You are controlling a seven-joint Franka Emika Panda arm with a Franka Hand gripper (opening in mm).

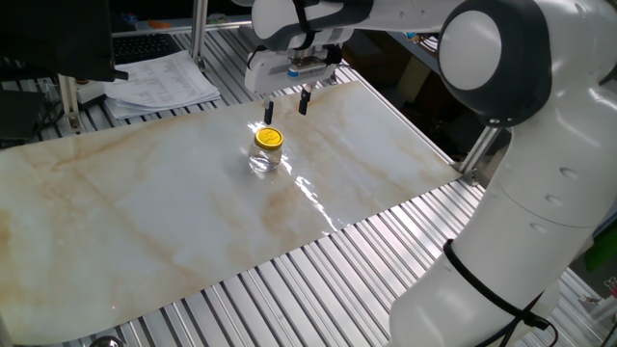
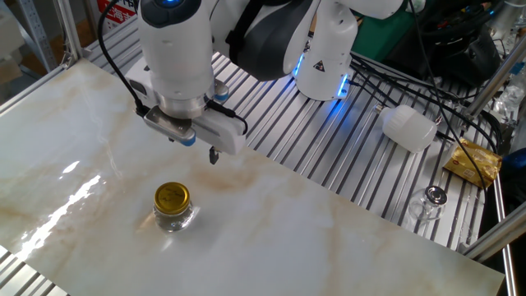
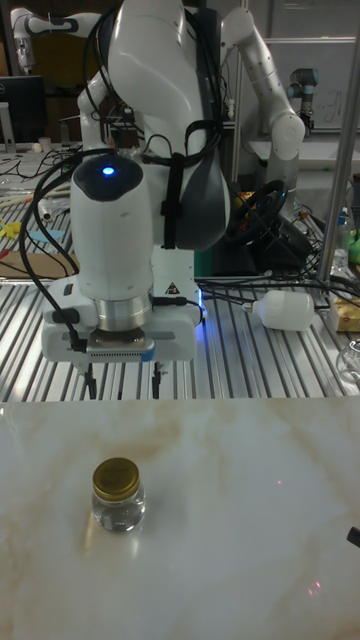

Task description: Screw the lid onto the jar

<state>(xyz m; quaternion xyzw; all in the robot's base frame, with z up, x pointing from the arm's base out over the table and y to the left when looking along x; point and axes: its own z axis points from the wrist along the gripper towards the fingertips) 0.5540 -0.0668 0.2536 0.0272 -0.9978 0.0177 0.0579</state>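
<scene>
A: On the marble slab (image 3: 250,500), nearest the tall camera: jar (image 3: 118,512), upright, lid (image 3: 116,478) on its mouth. Level as far as I can see. Whether the threads are engaged, cannot tell.

B: Same from the other side. Lid (image 2: 172,196) sits square on the jar (image 2: 174,217), nothing else touching it.

A: Behind the jar and above it: gripper (image 3: 122,384). Fingers spread apart, holding nothing, tips clear of the slab.

B: Agreed, fingers (image 1: 305,100) parted, empty. The gripper (image 1: 286,104) hangs past the jar (image 1: 263,159), apart from it, not over it.

A: Beyond the jar, off the slab on the slatted bench: white plastic bottle (image 3: 290,312) lying on its side, cables, a second arm further back. None in the way.

B: Step in hand, my reading: either closing in on the lid to turn it, or clearing off once done. Cannot say which.

A: If turning remains: centre the gripper straight over the lid, come down vertically, pinch the rim evenly on both sides. Light downward pressure, rotate about the jar's own axis. The jar is free-standing glass on a slick slab, so an off-centre grip would likely spin or tip it.

B: And a tilted lid would cross-thread. Keep it flat.
</scene>
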